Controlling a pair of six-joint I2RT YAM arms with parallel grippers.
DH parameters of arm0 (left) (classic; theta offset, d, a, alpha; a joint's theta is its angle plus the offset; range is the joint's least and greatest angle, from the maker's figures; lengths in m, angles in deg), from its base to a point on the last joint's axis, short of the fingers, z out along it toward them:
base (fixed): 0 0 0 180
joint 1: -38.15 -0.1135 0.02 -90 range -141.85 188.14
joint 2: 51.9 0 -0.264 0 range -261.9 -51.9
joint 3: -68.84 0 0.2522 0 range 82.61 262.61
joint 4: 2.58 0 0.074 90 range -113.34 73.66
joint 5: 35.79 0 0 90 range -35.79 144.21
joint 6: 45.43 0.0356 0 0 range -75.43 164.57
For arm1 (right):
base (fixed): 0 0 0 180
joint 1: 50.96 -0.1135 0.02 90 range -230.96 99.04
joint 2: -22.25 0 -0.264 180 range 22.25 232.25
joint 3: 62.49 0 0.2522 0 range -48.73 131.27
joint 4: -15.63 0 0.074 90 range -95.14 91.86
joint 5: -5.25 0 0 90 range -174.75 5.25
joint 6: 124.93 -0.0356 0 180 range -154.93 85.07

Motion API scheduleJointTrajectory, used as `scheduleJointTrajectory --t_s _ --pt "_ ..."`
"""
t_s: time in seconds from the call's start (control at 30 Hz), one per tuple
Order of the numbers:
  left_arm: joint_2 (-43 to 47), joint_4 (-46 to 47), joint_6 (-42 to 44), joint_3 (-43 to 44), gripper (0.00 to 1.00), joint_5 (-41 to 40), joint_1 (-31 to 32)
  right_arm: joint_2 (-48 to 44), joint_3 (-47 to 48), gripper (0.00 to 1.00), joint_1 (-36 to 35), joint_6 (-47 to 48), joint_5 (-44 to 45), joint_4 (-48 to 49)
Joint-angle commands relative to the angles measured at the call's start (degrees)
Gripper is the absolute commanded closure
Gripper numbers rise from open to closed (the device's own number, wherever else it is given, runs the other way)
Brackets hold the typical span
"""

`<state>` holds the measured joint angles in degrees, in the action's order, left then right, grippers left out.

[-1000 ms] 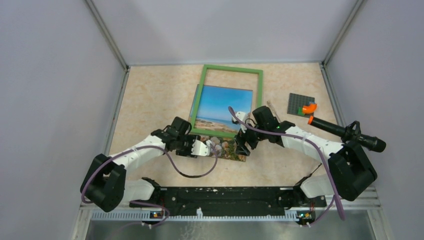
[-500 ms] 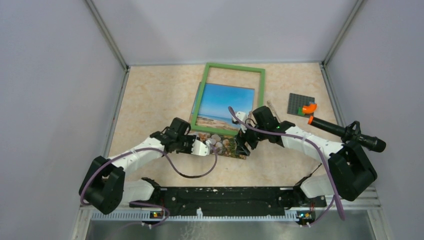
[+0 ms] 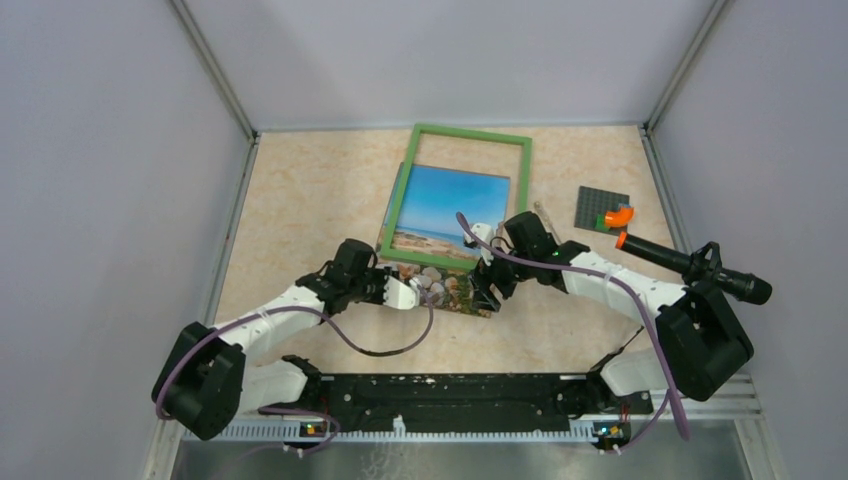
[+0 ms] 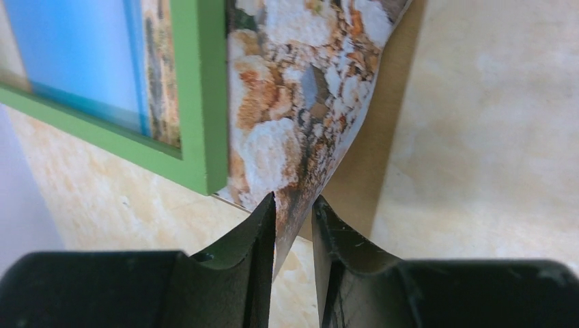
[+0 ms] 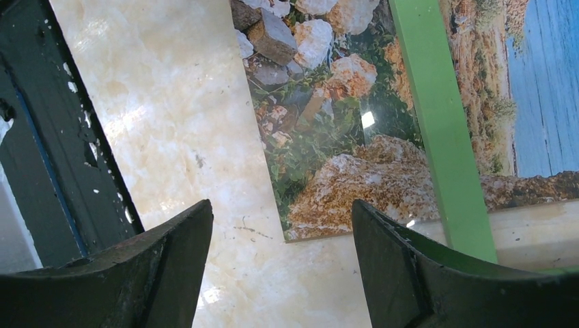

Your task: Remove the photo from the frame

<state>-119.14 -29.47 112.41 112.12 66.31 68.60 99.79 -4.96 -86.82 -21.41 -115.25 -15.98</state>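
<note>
Now: the frame (image 3: pixel 470 133) lies flat on the worktop (image 3: pixel 300 200), green border up. Under it the photo (image 3: pixel 445 205), its rocky lower strip poking out past the frame's near edge. Left gripper (image 4: pixel 293 205) narrow, closing on the photo's near edge just off the frame's near-left corner; the paper curls up there. Right gripper (image 5: pixel 281 219) wide, holding nothing, above the photo's corner beside the frame's near-right corner.
</note>
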Motion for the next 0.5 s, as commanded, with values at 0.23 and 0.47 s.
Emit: scheduleJointTrajectory --t_s 0.23,0.47 --pt "-0.41 5.45 2.14 -2.26 0.68 1.99 -0.23 -0.20 2.81 0.27 -0.44 1.33 -0.05 -0.75" --pt "-3.40 7.16 3.78 -1.87 0.57 1.72 -0.23 -0.36 2.73 0.28 -0.44 1.32 0.26 -0.92"
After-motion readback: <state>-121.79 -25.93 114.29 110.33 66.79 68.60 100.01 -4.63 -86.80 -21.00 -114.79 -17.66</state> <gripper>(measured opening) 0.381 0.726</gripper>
